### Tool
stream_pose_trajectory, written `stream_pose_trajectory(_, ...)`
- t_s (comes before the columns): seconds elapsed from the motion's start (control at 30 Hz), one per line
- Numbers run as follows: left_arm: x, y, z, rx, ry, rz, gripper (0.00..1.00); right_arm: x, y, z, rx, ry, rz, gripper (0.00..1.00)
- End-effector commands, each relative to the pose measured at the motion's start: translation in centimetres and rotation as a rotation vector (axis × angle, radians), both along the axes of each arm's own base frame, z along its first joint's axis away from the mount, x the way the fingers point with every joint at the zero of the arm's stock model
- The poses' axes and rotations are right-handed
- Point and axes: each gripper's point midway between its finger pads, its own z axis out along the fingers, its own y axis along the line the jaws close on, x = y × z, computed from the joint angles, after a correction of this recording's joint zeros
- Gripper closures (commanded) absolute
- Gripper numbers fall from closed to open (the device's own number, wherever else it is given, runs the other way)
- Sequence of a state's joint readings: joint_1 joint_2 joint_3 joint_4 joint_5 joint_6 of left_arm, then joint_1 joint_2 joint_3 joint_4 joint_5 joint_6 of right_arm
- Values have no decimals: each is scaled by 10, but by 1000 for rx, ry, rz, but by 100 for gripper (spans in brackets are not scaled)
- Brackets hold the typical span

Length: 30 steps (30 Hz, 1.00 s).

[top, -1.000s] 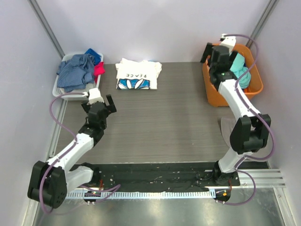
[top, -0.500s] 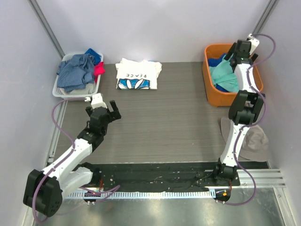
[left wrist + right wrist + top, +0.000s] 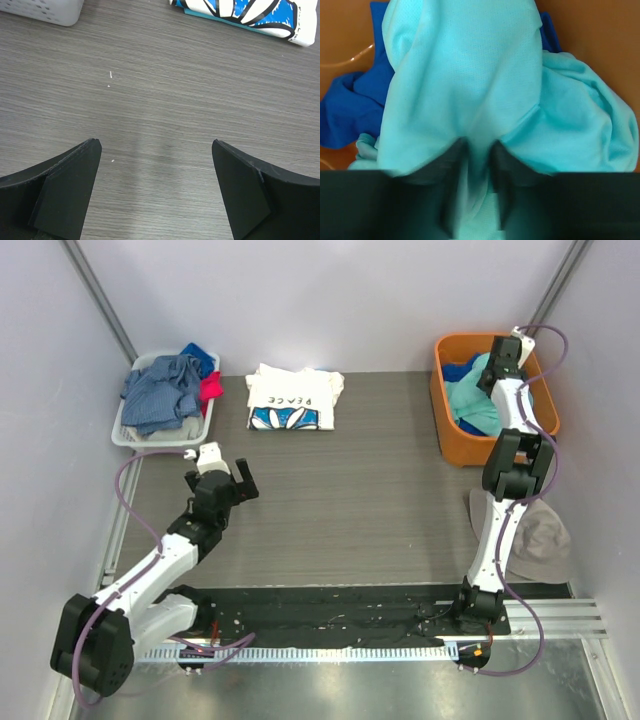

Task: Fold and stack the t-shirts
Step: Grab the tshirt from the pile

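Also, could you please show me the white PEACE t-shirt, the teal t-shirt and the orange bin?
white PEACE t-shirt (image 3: 292,400): top view, print.
teal t-shirt (image 3: 470,90): right wrist view, raised fold.
orange bin (image 3: 440,420): top view, left wall.

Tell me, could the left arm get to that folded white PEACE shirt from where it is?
Probably yes. The left claw hangs open over bare table, and nothing lies between it and the PEACE shirt; the white basket sits off to the side.
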<state>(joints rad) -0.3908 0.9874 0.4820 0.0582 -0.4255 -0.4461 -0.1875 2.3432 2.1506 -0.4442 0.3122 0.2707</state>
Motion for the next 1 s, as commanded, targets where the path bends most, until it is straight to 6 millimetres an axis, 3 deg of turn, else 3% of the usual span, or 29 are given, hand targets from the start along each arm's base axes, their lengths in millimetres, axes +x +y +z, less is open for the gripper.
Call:
stream_pose_trajectory(0.0,3,-3,4,-17,-26,-5,0,4,-4,26,-23,-45,-1,80)
stream_pose_trajectory(0.03,3,-3,4,-16,-25,-5,0,3,-5,24,-25,-41,-3,85)
stream_pose_trajectory(0.07,3,-3,4,-16,-23,-5,0,2,-5,25,-29,-37,-5,96)
stream_pose_trajectory(0.1,3,-3,3,-15,-22,-5,0,2,-6,28,-33,-42,-7,99)
stream_pose_trajectory(0.17,3,-3,3,-14,-20,-5,0,-1,-9,35,-47,-48,-20,99)
stream_pose_trajectory(0.3,3,-3,6,-15,-27,-6,0,-3,-8,81,-58,-141,-30,99)
stream_pose_trajectory(0.4,5,-1,9,-3,-32,5,0,-8,-1,141,-44,-262,-14,99)
stream_pose_trajectory(0.43,5,-1,9,1,-31,5,0,-15,2,172,-45,-317,-12,99)
stream_pose_trajectory(0.53,6,-1,12,6,-33,4,0,-29,10,227,-45,-425,2,99)
stream_pose_trajectory(0.57,6,0,12,9,-26,4,0,-43,14,258,-53,-479,4,99)
stream_pose_trajectory(0.6,6,0,14,8,-29,4,0,-49,18,273,-52,-509,10,99)
stream_pose_trajectory(0.67,5,0,17,6,-34,8,0,-72,33,316,-53,-589,43,99)
stream_pose_trajectory(0.73,4,1,20,4,-40,9,0,-88,49,341,-54,-630,76,99)
stream_pose_trajectory(0.77,3,1,21,4,-40,8,0,-94,66,351,-48,-648,113,99)
stream_pose_trajectory(0.8,2,2,26,-2,-51,8,0,-112,80,372,-49,-688,140,99)
stream_pose_trajectory(0.83,1,2,29,-4,-55,8,0,-119,91,379,-53,-695,169,99)
stream_pose_trajectory(0.87,0,2,29,-4,-52,7,0,-126,121,384,-45,-695,233,99)
stream_pose_trajectory(0.9,0,2,38,-15,-77,6,0,-143,130,398,-54,-716,248,99)
stream_pose_trajectory(0.97,-6,4,37,-6,-59,4,0,-161,170,407,-39,-723,341,99)
